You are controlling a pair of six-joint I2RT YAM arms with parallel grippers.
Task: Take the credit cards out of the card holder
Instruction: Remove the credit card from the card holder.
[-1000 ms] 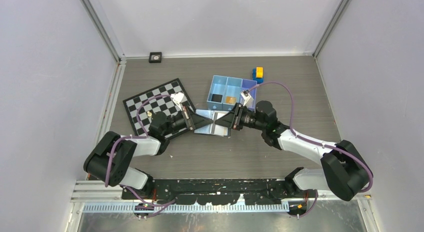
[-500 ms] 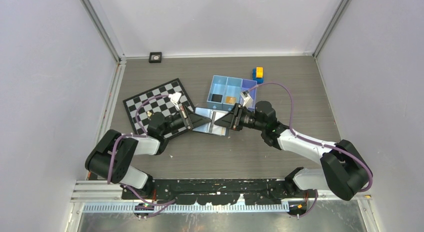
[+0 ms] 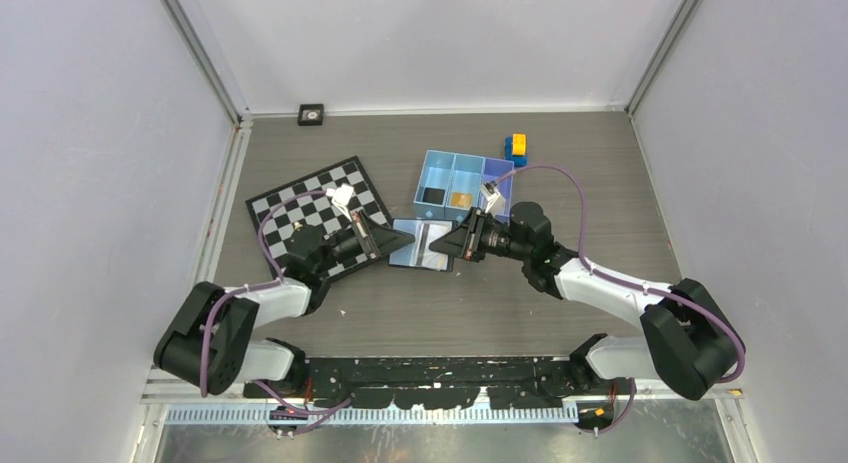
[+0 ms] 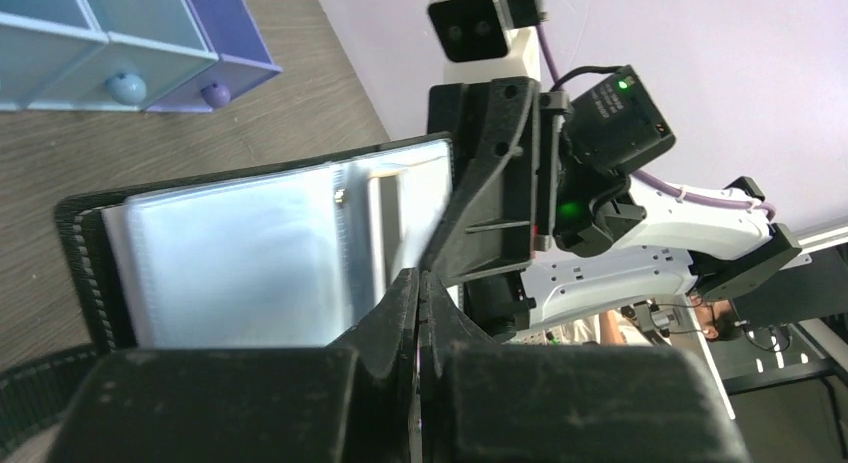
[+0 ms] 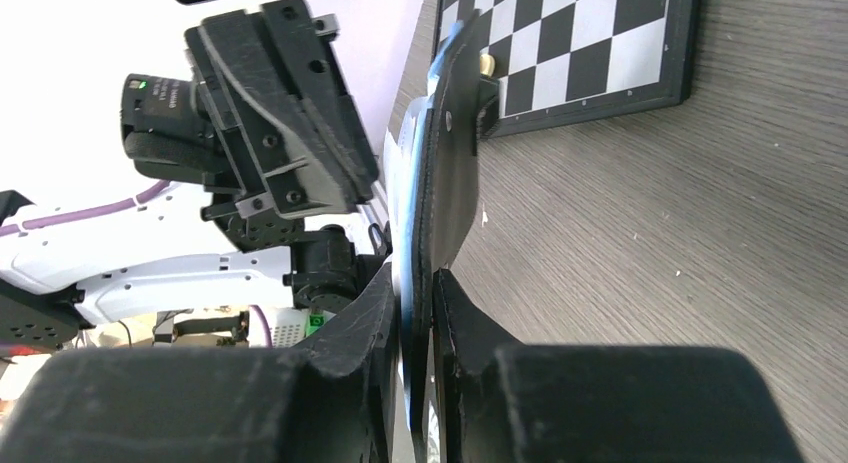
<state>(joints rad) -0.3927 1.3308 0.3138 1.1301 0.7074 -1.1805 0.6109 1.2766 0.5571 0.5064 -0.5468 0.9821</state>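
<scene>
Right fingers [image 3: 448, 246] clamp the open card holder [image 3: 420, 258] by its edge; left fingers [image 3: 398, 241] are pressed together at its opposite side.

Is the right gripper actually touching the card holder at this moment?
Touching. The right wrist view shows the card holder held edge-on between the jaws of the right gripper, with both pressed against its faces and no gap.

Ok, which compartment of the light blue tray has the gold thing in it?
The middle compartment: a gold-orange piece lies in it. The left compartment holds a black piece instead; the purple right compartment is partly hidden.
</scene>
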